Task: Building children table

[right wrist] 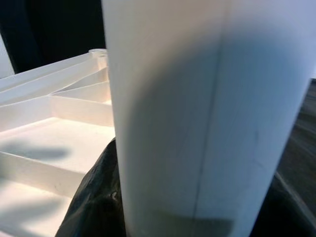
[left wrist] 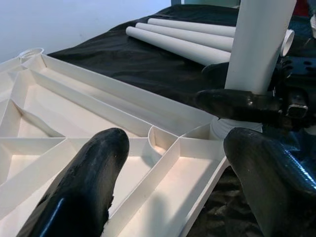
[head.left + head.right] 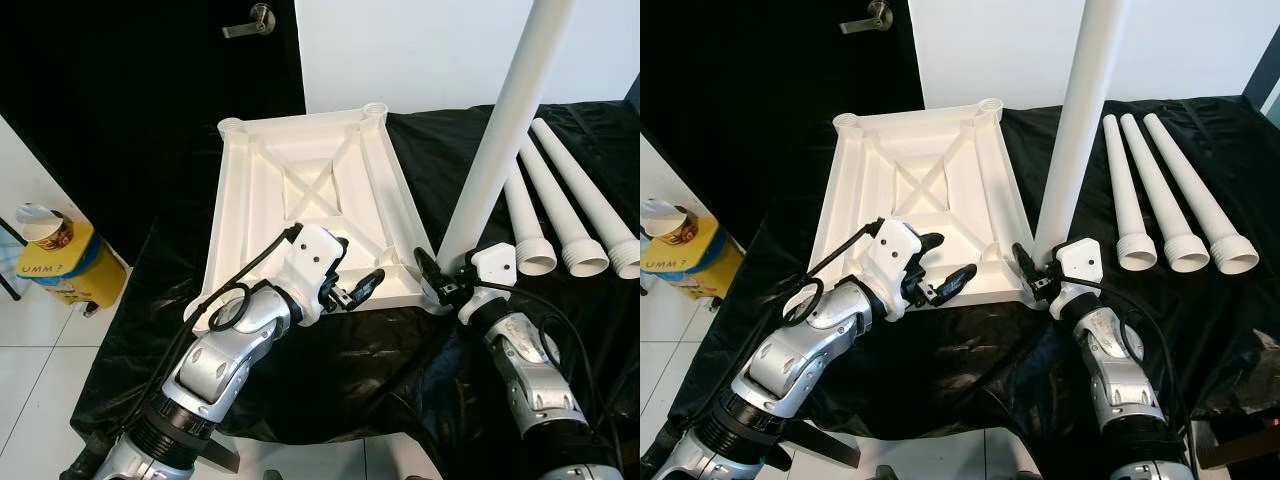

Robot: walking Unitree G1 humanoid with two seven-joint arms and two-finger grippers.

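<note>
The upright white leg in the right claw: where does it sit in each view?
Left eye: upright white leg rises from the tabletop's near right corner, right of centre.
Right eye: leg stands just right of centre.
Left wrist: leg at upper right, beyond the left claw.
Right wrist: leg close up, centre.
Shared landmark: the upturned white tabletop.

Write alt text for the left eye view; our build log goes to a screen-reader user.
An upside-down white table top lies on black sheeting, with one white leg standing upright at its near right corner, gripped near its base by the right gripper. The open left gripper hovers over the top's near edge, and three spare legs lie to the right.
</note>
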